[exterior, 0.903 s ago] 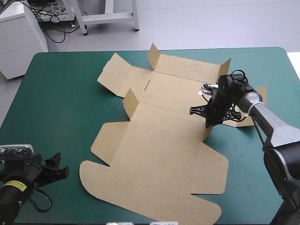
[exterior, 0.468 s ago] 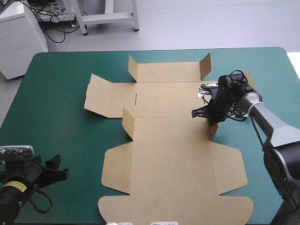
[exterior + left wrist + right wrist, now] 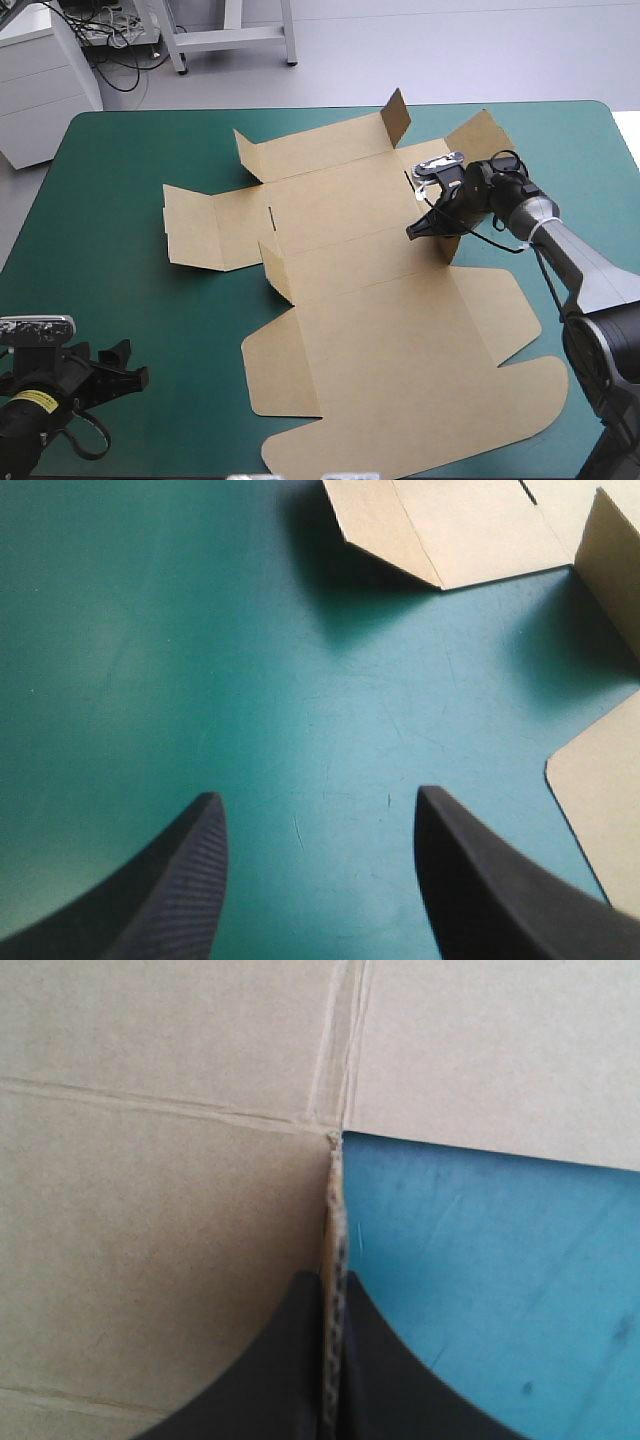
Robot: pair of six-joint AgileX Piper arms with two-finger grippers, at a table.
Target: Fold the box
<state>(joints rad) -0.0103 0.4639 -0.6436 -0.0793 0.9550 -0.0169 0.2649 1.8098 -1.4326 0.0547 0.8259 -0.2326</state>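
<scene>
While clamped on one upright side flap, holds the whole brown box by its right edge.
Has the box spread mostly flat and skewed on the teal-green table, with small flaps upright along the far and left sides. Holds the right gripper all but closed on the flap's thin edge, black fingers pressed to either face, probably for want of any other purchase on a flat sheet. Holds the left gripper raised at the near left corner, spread wide over bare cover, seemingly clear of the work until needed.
</scene>
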